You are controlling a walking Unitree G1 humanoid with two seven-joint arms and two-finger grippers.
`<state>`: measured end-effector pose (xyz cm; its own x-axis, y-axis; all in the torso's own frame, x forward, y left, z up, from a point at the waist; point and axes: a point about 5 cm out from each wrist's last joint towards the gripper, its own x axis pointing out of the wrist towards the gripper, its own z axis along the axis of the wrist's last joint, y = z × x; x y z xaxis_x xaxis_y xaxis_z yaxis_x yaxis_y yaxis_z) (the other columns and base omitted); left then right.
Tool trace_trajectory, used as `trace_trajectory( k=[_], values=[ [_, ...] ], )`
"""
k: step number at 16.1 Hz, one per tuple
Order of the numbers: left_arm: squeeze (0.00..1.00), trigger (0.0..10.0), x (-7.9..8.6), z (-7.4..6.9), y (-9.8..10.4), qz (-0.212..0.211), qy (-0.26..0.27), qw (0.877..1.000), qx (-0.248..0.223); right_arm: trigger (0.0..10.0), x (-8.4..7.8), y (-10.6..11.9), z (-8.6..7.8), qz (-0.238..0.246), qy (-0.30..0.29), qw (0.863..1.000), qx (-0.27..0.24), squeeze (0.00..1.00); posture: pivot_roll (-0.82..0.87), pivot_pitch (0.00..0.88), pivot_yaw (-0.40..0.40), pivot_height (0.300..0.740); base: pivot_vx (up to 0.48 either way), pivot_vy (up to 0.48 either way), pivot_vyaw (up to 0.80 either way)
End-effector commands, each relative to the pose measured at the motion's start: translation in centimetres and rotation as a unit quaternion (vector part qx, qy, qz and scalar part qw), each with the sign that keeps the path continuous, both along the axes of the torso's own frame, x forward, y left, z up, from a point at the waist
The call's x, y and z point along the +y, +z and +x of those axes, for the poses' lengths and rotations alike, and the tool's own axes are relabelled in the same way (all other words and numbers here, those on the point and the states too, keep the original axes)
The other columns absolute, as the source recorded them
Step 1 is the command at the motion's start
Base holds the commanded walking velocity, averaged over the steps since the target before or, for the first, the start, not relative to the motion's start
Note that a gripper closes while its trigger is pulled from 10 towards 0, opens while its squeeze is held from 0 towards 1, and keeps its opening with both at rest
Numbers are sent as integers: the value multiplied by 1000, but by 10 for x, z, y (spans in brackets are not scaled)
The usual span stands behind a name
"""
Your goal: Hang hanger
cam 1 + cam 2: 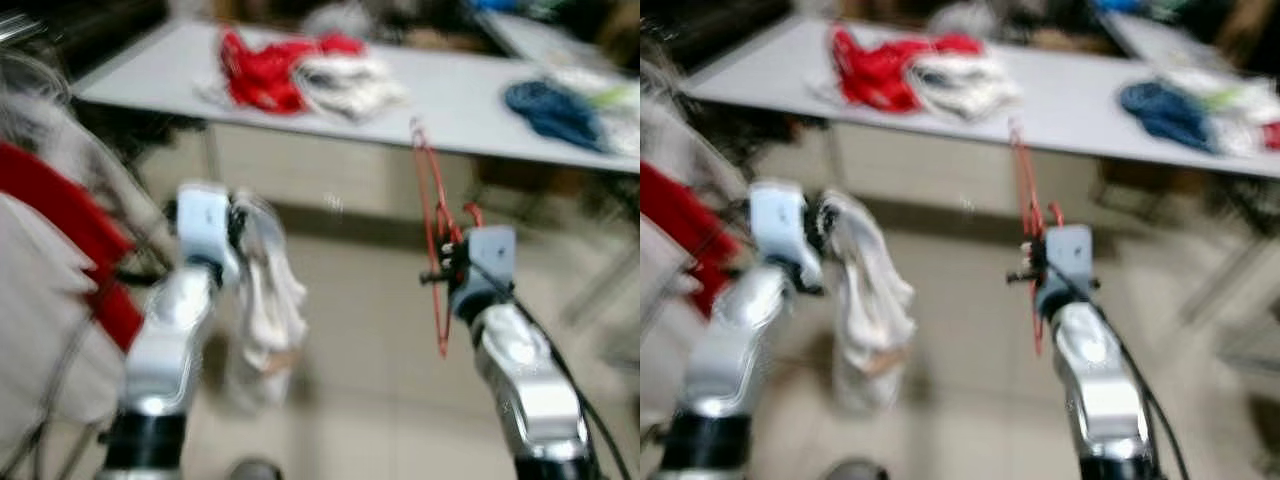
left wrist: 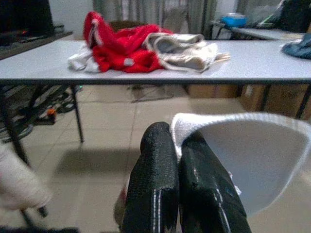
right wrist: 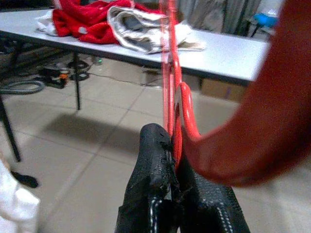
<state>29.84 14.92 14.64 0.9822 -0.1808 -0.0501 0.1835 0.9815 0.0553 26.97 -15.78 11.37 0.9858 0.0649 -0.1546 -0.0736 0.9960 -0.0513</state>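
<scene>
My right gripper point(image 1: 447, 268) is shut on a thin red hanger point(image 1: 430, 210), held up edge-on in front of the table; in the right wrist view the red hanger point(image 3: 171, 73) rises from between the black fingers point(image 3: 154, 160). My left gripper point(image 1: 238, 222) is shut on a white garment point(image 1: 268, 300) that hangs down limp from it; in the left wrist view the white cloth point(image 2: 243, 155) is pinched between the fingers point(image 2: 155, 189). Both arms are raised over the tiled floor.
A long grey table point(image 1: 460, 100) stands ahead with a red and white heap of clothes point(image 1: 300, 75) and a blue garment point(image 1: 555, 112) on it. Red and white clothes point(image 1: 50, 260) hang close at my left. Pale tiled floor point(image 1: 370, 380) lies between.
</scene>
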Motion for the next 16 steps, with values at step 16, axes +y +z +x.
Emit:
trace_trajectory(
  k=[16],
  values=[
    [0,10000,1,10,13,3,1,1000,-22,10000,-5,6,0,-5,21,1000,-8,0,34,18,-36,740,330,0,0]
  ],
)
